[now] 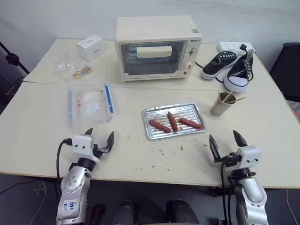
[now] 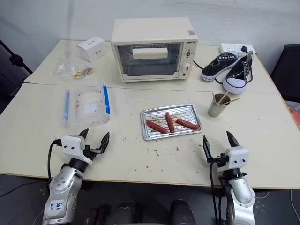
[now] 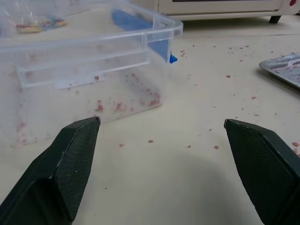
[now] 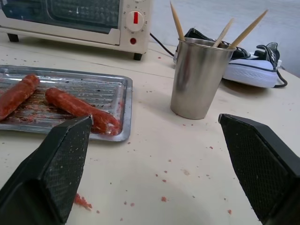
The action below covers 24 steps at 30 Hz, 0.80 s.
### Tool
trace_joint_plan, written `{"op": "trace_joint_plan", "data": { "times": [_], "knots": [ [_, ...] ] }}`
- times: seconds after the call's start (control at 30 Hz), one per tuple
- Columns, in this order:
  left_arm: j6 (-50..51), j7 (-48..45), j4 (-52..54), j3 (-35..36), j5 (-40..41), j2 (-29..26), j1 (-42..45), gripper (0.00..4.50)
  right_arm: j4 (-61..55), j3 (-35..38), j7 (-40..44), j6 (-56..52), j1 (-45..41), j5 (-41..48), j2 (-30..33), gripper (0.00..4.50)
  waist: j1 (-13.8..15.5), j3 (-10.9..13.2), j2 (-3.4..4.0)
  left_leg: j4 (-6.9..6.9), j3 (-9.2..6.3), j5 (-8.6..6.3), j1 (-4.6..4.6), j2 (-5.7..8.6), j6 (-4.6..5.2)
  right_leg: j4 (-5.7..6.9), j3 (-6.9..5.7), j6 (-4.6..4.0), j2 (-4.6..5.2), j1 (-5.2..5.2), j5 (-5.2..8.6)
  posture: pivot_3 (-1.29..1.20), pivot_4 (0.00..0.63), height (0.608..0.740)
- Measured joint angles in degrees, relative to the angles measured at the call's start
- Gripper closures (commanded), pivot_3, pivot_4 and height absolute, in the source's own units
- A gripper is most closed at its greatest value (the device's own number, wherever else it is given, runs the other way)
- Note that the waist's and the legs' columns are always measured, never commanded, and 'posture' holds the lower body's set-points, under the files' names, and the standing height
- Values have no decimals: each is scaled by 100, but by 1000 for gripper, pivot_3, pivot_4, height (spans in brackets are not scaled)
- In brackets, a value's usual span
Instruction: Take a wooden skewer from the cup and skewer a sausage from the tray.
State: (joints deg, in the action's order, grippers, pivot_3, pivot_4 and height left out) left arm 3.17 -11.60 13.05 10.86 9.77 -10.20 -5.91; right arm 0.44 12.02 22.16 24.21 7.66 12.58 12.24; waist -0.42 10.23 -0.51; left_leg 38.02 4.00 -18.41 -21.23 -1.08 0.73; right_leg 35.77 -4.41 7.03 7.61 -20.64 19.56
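Note:
A silver tray [image 1: 154, 133] lies mid-table with three reddish-brown sausages [image 1: 173, 121] on it. To its right stands a metal cup [image 1: 221, 105] holding three wooden skewers [image 4: 177, 22] that lean outward. My left gripper [image 1: 99, 139] hovers open over the near left of the table, in front of a clear plastic container. My right gripper [image 1: 228, 141] is open near the front right edge, in front of the cup, with nothing between its fingers [image 4: 61, 159]. In the right wrist view the cup [image 4: 200, 78] and the tray's right end [image 4: 123, 108] sit just ahead.
A white toaster oven [image 1: 157, 47] stands at the back centre, a pair of black sneakers [image 1: 230, 64] to its right, a small white box [image 1: 91, 47] and a bag of coloured bits [image 1: 75, 70] at the back left. A clear container [image 1: 90, 104] with blue clips lies left of the tray. Red crumbs dot the table.

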Motion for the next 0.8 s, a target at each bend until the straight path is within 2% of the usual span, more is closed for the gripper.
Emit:
{"op": "trace_joint_plan", "data": {
  "times": [0.1,0.17,0.23,0.33,0.43,0.57,0.7,0.77,0.8],
  "knots": [
    [195,-411,43,13,395,-249,6,8,-445,-107,113,-294,144,116,106,0,13,0,1,0,-2,-1,-4,-2,-1,3,2,-4,2,-2,2,0,150,740],
    [308,-1169,257,81,1050,-655,-9,8,-964,-90,428,-597,465,446,521,0,28,2,3,0,-7,-3,-10,-3,0,6,4,-5,5,0,3,0,150,740],
    [540,-2383,481,178,1805,-1575,-26,8,-1554,160,919,-935,905,931,1210,0,39,4,8,1,-10,-6,-10,-2,2,-14,4,-10,9,4,5,0,150,740],
    [1002,-3870,474,357,2537,-2790,26,8,-1824,948,1749,-1073,1624,1382,2183,0,40,3,18,-2,-10,-10,1,0,6,-26,0,-15,5,19,8,0,150,740],
    [1409,-4814,240,550,3018,-3455,248,8,-1660,1558,2639,-1056,2201,1595,2745,0,36,2,16,-2,-11,-11,6,-7,8,-26,-2,-17,-2,25,9,0,150,740],
    [1534,-5420,-130,541,3148,-3620,862,8,-1049,2099,2748,-1139,1972,1899,2737,0,17,4,16,-1,-8,-11,7,-6,8,-21,2,-16,0,21,8,0,150,740],
    [1709,-5412,-157,356,3206,-3384,1242,8,-800,2228,2774,-1257,1485,1992,2743,0,15,5,19,-3,-9,-11,5,-8,3,-20,0,-16,-4,19,9,0,150,740],
    [1887,-5362,-54,284,3296,-3301,1249,8,-709,2218,2920,-1496,1201,2102,2937,0,14,6,20,-2,-8,-11,3,-7,3,-20,0,-16,-4,18,8,0,150,740],
    [1981,-5314,-14,257,3350,-3242,1287,8,-622,2206,3036,-1793,975,2181,3241,0,8,10,26,2,-2,-11,4,-4,5,-18,1,-13,-6,18,7,0,150,740]
  ]
}}
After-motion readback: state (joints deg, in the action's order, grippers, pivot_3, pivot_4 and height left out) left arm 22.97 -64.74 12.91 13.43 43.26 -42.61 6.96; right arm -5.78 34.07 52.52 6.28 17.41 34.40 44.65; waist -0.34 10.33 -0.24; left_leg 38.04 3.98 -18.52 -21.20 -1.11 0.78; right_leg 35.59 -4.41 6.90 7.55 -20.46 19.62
